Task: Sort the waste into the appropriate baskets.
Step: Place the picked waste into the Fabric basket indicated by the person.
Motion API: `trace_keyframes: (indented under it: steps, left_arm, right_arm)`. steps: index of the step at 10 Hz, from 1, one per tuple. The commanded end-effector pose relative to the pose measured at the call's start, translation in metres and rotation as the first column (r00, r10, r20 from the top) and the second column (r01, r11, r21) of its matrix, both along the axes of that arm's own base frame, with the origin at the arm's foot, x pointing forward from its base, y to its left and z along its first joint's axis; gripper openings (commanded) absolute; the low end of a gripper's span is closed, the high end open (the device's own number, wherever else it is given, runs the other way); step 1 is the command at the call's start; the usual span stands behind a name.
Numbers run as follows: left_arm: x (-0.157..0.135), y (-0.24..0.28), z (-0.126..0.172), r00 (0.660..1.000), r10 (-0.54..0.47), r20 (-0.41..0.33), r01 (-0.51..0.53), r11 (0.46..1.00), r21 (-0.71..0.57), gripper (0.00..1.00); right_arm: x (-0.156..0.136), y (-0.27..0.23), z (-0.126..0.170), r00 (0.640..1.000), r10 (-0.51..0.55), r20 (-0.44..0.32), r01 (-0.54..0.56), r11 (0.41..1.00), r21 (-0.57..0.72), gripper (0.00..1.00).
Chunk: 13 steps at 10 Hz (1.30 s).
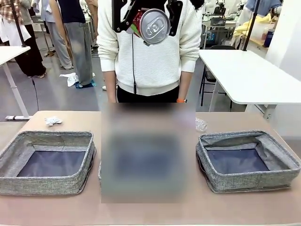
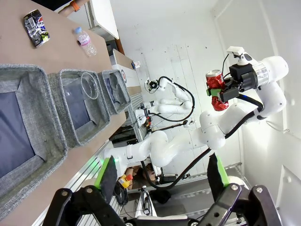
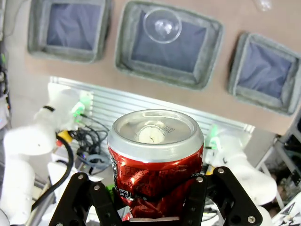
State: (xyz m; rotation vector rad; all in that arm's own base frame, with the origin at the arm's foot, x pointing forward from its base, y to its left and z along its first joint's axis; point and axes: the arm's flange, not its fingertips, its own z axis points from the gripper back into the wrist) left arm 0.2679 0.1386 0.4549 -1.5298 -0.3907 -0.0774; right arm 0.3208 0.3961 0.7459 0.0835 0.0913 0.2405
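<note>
Front camera's low for me, facing the person [image 1: 150, 61] across the table [image 1: 141, 214]; right wrist looks far down beyond its jaws, left's rolled sideways, both catching the baskets [image 3: 123, 47].

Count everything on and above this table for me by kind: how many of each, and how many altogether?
Baskets: 3, grey woven fabric baskets
Cans: 2, crushed red can and crushed dark blue-silver can
Bottles: 1, clear bottle with pink label and blue cap
Cups: 1, clear plastic cup
Paper: 1, crumpled white paper
Total: 8
</note>
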Motion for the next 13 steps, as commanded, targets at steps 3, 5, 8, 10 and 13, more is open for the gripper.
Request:
trace_keyframes:
  steps: [3, 5, 8, 10, 13]
  left_arm:
    - [-0.0024, 0.0002, 0.0053, 1.0, -0.007, -0.011, 0.007, 1.0, -0.008, 1.0]
    - [-0.0024, 0.0002, 0.0053, 1.0, -0.007, -0.011, 0.007, 1.0, -0.008, 1.0]
    - [-0.0024, 0.0002, 0.0053, 1.0, -0.007, -0.011, 0.007, 1.0, -0.008, 1.0]
    - [-0.0024, 0.0002, 0.0053, 1.0, -0.007, -0.011, 0.007, 1.0, -0.008, 1.0]
    - [-0.0024, 0.0002, 0.0053, 1.0, -0.007, -0.011, 0.007, 1.0, -0.008, 1.0]
  right_arm:
    - [-0.0016, -0.0022, 0.0011, 1.0, 0.003, 0.004, -0.003, 1.0, -0.001, 0.01]
    - [-0.0016, -0.0022, 0.0011, 1.0, 0.003, 0.004, -0.003, 1.0, -0.001, 0.01]
    - [-0.0016, -0.0022, 0.0011, 1.0, 0.003, 0.004, -0.003, 1.0, -0.001, 0.01]
    - [-0.0016, -0.0022, 0.0011, 1.0, 0.003, 0.004, -0.003, 1.0, -0.001, 0.01]
    - [-0.0016, -0.0022, 0.0011, 1.0, 0.003, 0.004, -0.003, 1.0, -0.001, 0.01]
